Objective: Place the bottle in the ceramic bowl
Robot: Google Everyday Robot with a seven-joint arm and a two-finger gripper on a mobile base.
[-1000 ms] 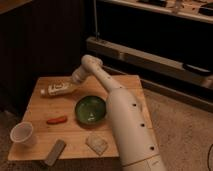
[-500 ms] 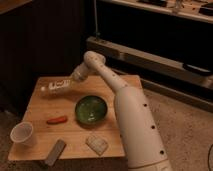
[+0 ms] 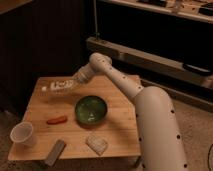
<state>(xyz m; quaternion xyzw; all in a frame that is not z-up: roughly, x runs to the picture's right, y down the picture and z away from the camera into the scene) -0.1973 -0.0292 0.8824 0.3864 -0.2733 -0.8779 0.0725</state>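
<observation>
The bottle (image 3: 59, 86) is slim and whitish with a dark-printed label. It is held on its side above the back left of the wooden table (image 3: 120, 125). My gripper (image 3: 75, 81) is at the bottle's right end, at the tip of my white arm, which reaches in from the right. The ceramic bowl (image 3: 91, 110) is round, glossy and dark green. It sits empty in the middle of the table, just in front of and to the right of the bottle.
A white cup (image 3: 22, 134) stands at the front left. A small red object (image 3: 56, 120) lies left of the bowl. A grey bar (image 3: 55, 151) and a whitish packet (image 3: 97, 144) lie near the front edge. Dark shelving stands behind the table.
My arm's elbow has shifted a little to the right and my wrist has stayed at the bottle. The bottle has risen several centimetres. The bowl has not moved.
</observation>
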